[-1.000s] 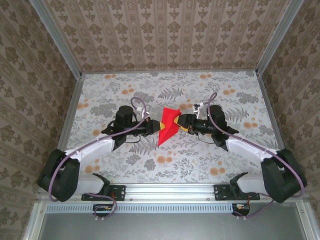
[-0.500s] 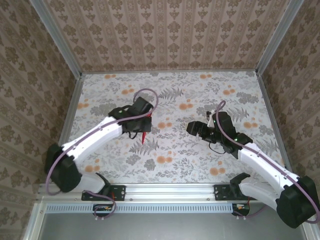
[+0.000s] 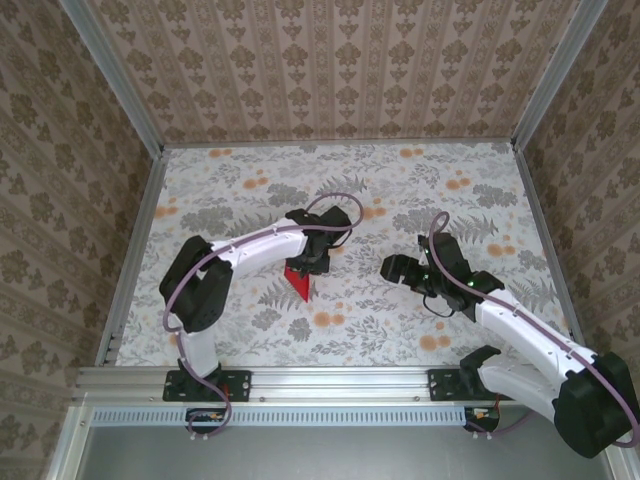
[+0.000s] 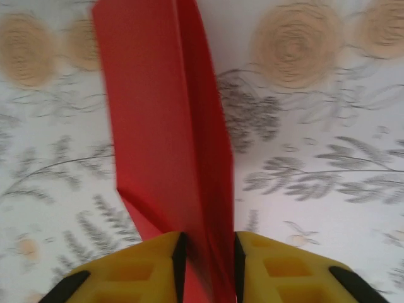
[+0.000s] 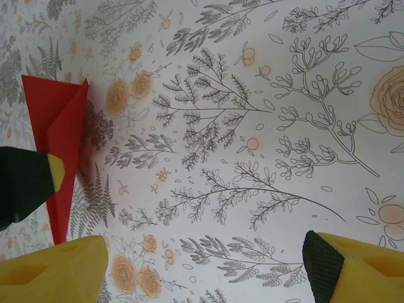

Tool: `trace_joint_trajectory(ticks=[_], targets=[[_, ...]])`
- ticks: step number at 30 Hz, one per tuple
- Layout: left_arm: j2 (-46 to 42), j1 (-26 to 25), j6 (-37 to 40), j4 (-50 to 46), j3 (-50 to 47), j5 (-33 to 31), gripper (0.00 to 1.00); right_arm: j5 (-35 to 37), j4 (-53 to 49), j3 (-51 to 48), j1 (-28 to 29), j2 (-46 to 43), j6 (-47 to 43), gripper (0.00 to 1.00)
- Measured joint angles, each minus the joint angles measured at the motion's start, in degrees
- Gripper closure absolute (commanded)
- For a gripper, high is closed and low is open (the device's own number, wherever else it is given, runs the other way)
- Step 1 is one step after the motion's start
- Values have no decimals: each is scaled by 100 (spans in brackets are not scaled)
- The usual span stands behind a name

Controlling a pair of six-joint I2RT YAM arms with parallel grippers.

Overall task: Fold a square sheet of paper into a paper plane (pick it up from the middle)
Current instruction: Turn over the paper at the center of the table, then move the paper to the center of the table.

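Note:
The paper plane is a narrow bright red dart lying low over the floral table, just left of centre. In the left wrist view the paper plane runs away from me with its rear end farthest from the yellow fingers. My left gripper stands over its middle; the jaws are a little apart, wider than the folded paper, so the left gripper is open around it. My right gripper is off to the right, wide open and holding nothing. From the right wrist the paper plane shows at far left.
The floral tablecloth is bounded by metal rails and patterned walls on three sides. The left arm arches across the table's left half. The right arm lies along the front right.
The left arm has turned and lowered the paper plane near the centre, and its jaws have parted. The right gripper let go of the paper earlier and has drawn back, open.

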Motion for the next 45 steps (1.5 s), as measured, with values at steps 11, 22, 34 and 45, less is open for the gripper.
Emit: trace_joint_trajectory(ticks=[11,22,34,45], targets=[[-1215,1029,-179,1611,-1099,1873,34,240,111,577,1318,1320,286,40],[-2918,2509,229,1681,-2516,1917,13,927,859,2616,2955,3866,833,56],[-3517,3051,562,1665,-3121,1932,8,955,754,3613,2916,5362,708,57],[-3486,3067,715,2002,-3239,2417,7,-57,463,2728,2352,4804,-1320,57]])
